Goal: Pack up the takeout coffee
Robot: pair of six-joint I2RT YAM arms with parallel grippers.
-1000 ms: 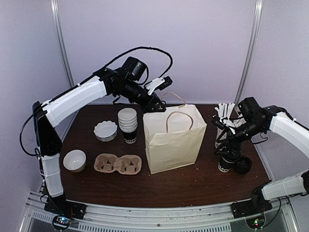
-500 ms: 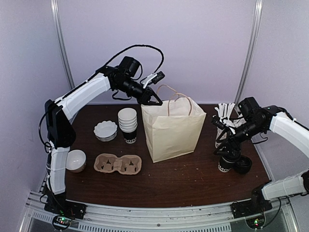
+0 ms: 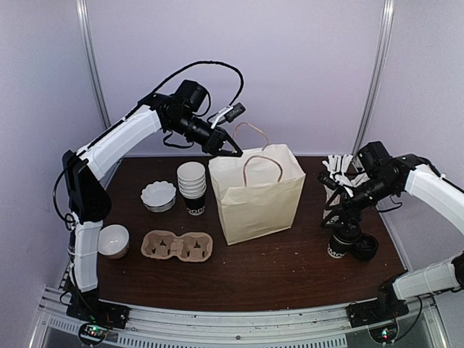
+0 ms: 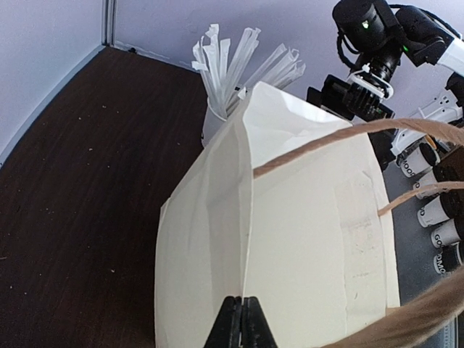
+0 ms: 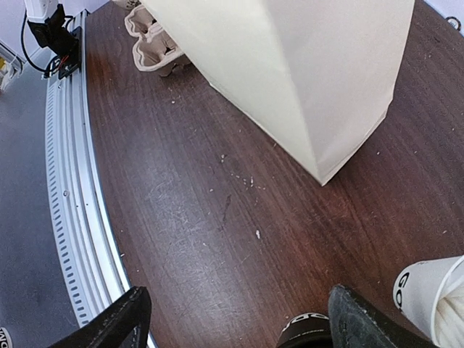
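Note:
The takeout coffee, a small black cup (image 3: 338,245) with white lettering, stands at the right of the table; only its top edge (image 5: 307,332) shows in the right wrist view. My right gripper (image 3: 339,217) hangs just above it, jaws wide open, empty; its fingers (image 5: 366,319) are above the cup (image 5: 239,322), not around it. A cream paper bag (image 3: 257,196) with rope handles stands upright mid-table. My left gripper (image 3: 229,148) is shut on the bag's top rear edge (image 4: 241,322); the bag (image 4: 304,239) fills that view.
A white lettered cup with white sticks (image 3: 336,177) stands behind the coffee, and a black round object (image 3: 365,248) lies beside it. At the left are stacked unlidded cups (image 3: 192,187), a fluted dish (image 3: 159,196), a white bowl (image 3: 112,241) and a cardboard carrier (image 3: 176,246).
My left gripper rose and drew back to the left with the bag's edge, and the bag shifted slightly left. My right gripper rose a little above the cup.

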